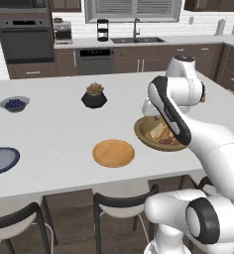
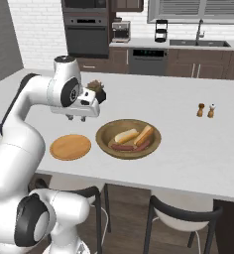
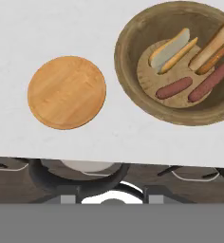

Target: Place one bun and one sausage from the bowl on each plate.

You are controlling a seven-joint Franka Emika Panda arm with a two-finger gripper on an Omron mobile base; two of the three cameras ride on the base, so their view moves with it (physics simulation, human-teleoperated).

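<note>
The wooden bowl (image 2: 103,134) stands near the counter's front edge and holds two split buns (image 3: 173,47) and two sausages (image 3: 173,88). My arm covers part of the bowl (image 1: 142,130) in the left base view. Just left of it lies the orange-tan plate (image 2: 70,147), bare. Far to the left lies the grey-blue plate (image 1: 1,159), also bare. My gripper (image 2: 76,118) hangs open above the counter, behind the gap between the orange plate and the bowl, with nothing between its fingers. The hand view looks straight down on the orange plate (image 3: 66,92) and the bowl (image 3: 128,66).
A black pot with a succulent (image 1: 94,95) stands behind the orange plate. A small bowl of blueberries (image 1: 14,103) sits at the far left. Salt and pepper shakers (image 2: 205,110) stand to the right. Dark chairs (image 2: 181,213) are tucked under the counter's front edge.
</note>
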